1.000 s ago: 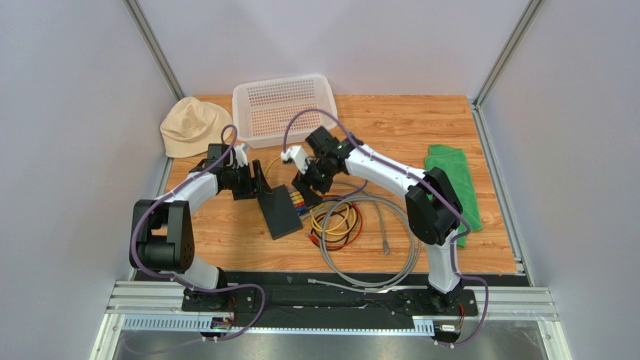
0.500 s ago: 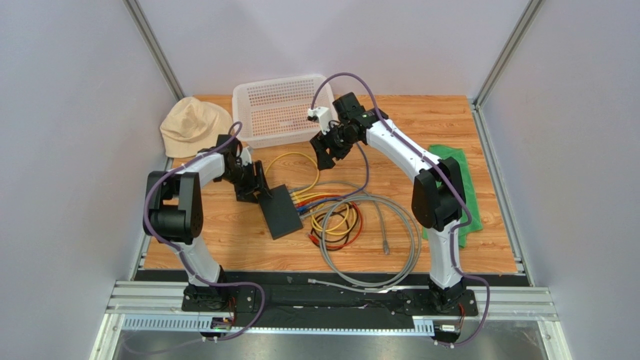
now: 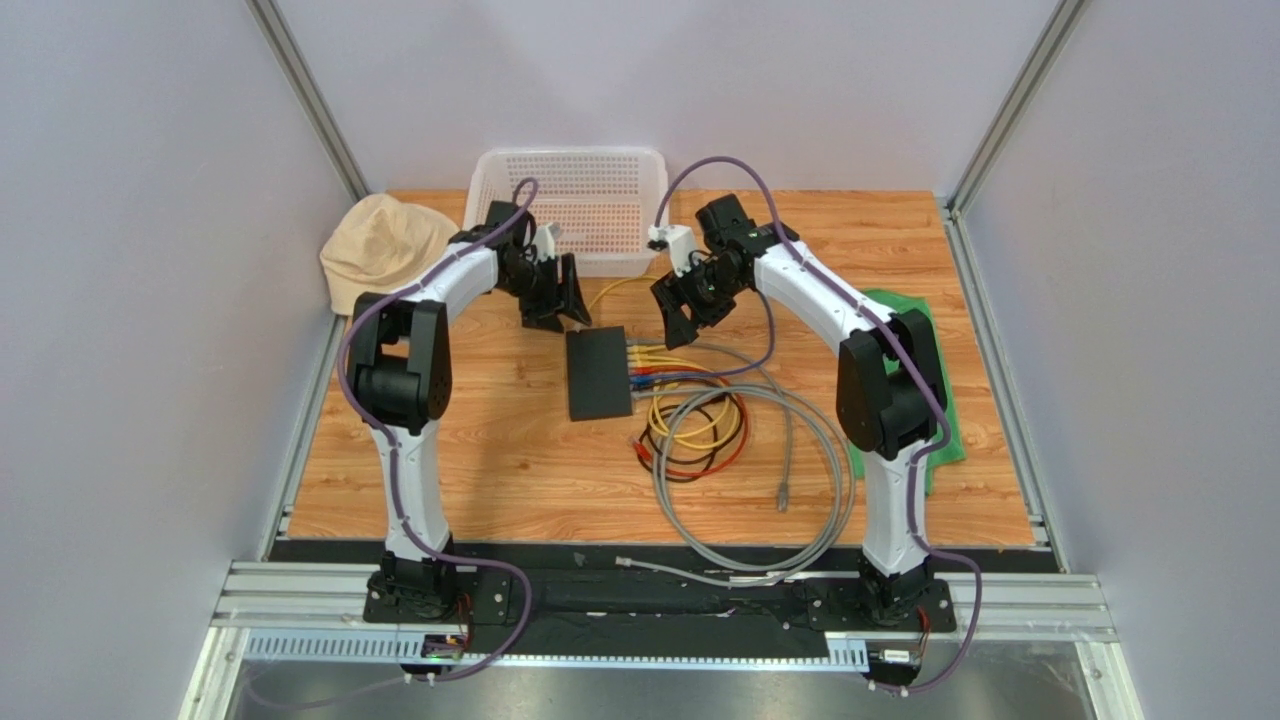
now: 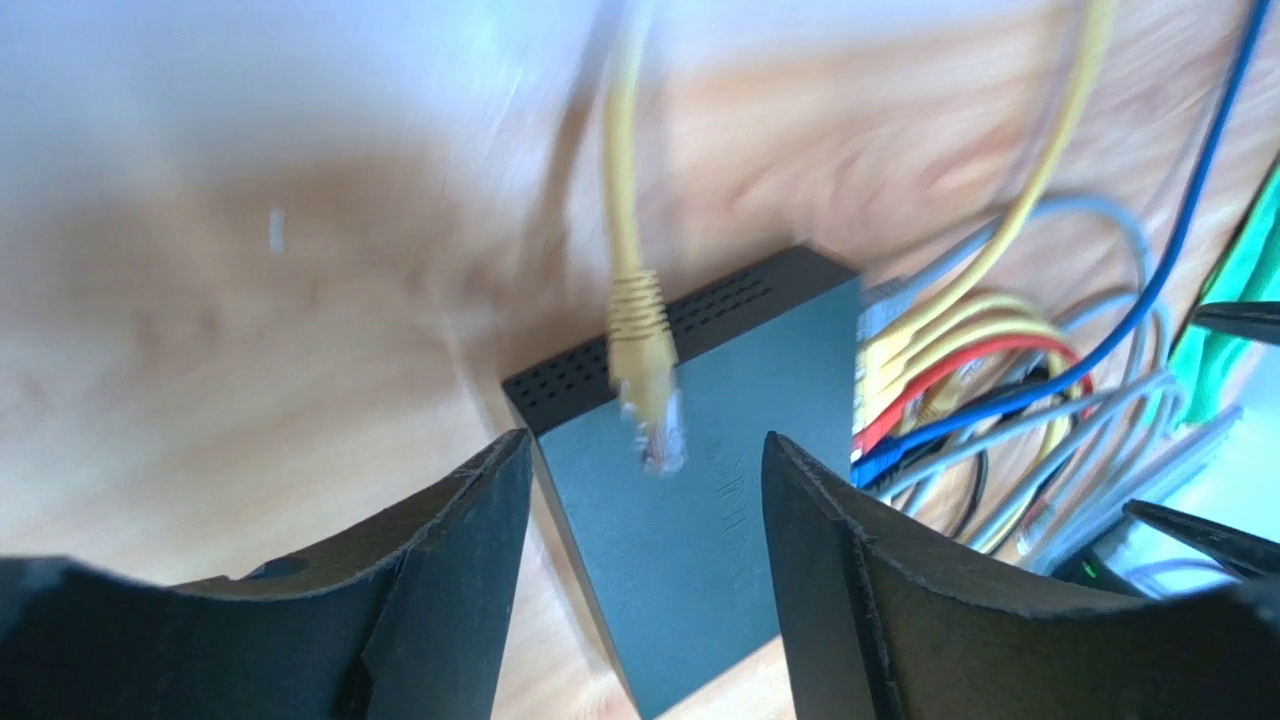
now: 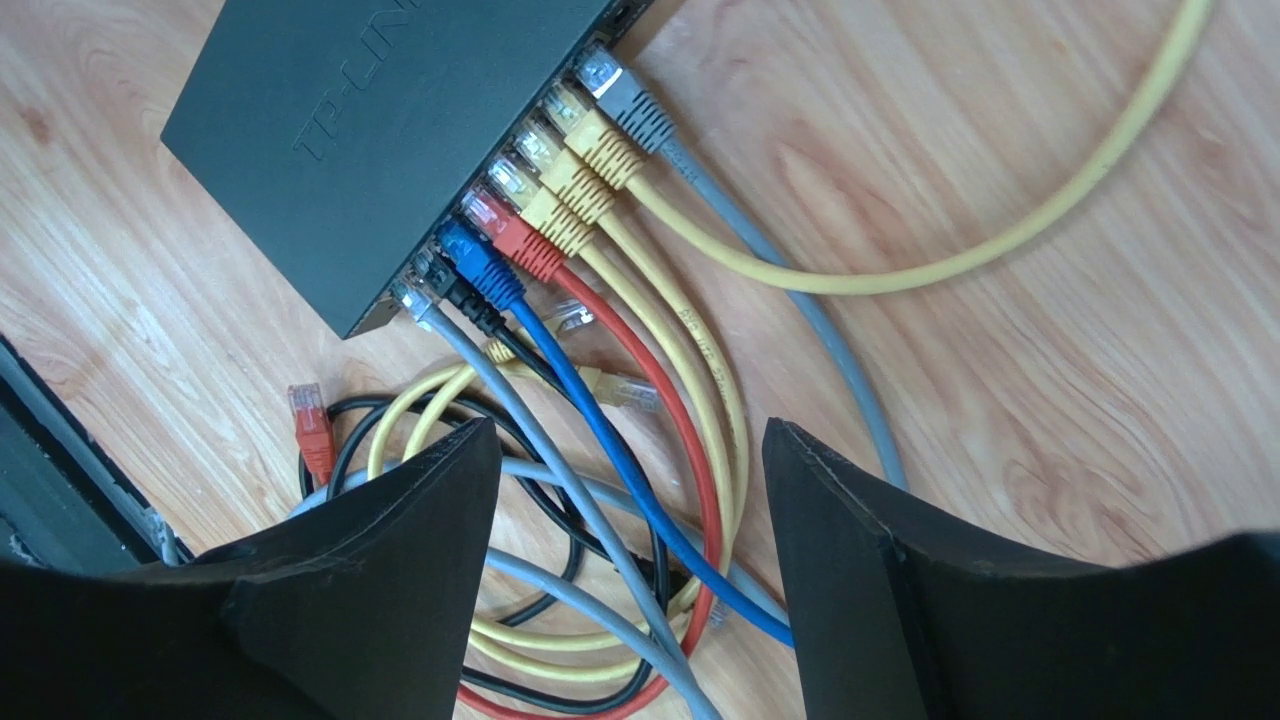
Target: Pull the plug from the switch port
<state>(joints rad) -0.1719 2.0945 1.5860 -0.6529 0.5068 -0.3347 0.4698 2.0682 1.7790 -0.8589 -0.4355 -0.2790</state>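
The switch (image 3: 598, 372) is a flat black box on the wooden table, with a row of coloured plugs (image 3: 646, 371) in its right edge. My left gripper (image 3: 556, 293) hovers open just behind it. In the left wrist view the switch (image 4: 706, 510) lies below my open gripper (image 4: 646, 450), and a loose yellow plug (image 4: 646, 375) shows over its top, held by neither finger. My right gripper (image 3: 684, 311) is open above the cables. The right wrist view shows the switch (image 5: 376, 135) with grey, yellow, red (image 5: 511, 225) and blue (image 5: 473, 263) plugs seated, and my gripper (image 5: 631, 435) empty.
A white basket (image 3: 571, 203) stands at the back and a beige hat (image 3: 383, 248) at the back left. A green cloth (image 3: 902, 345) lies at the right. A tangle of cables (image 3: 699, 435) and a grey cable loop (image 3: 751, 495) lie to the right of the switch. A loose red plug (image 5: 308, 420) lies beside them.
The left gripper has left the switch's side and moved back and right. The switch has shifted back and right and turned. The right gripper moved back from the plugs, then shifted slightly right.
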